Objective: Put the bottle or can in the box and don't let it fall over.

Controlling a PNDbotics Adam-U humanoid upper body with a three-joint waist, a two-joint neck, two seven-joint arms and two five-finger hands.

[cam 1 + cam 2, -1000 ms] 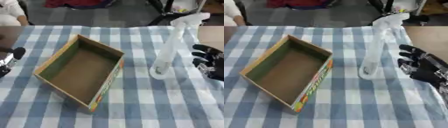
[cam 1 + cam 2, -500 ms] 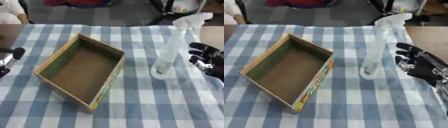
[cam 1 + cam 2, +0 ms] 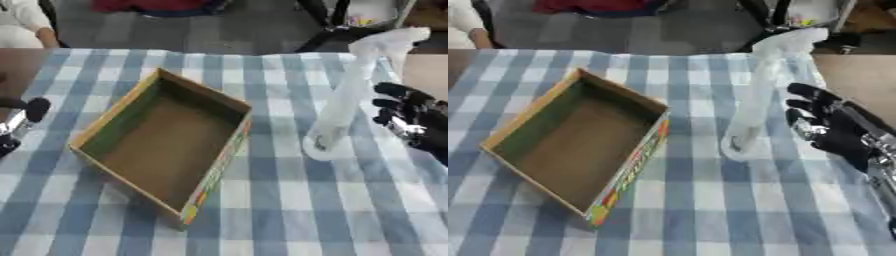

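Still barely begun: table (image 3: 289, 220) under checked cloth, empty box (image 3: 166, 145) left of centre, nothing yet inside. Right of it, tall clear spray bottle (image 3: 756, 100) upright on the cloth. Just beside that, right hand (image 3: 833, 131), fingers spread, holding nothing; grasp, lift and placing all left.

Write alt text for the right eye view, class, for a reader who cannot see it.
A tall clear plastic spray bottle stands upright on a blue-and-white checked tablecloth, with the black right robot hand open just to its right, not touching it. To the bottle's left lies an open, empty cardboard box with a colourful printed side.
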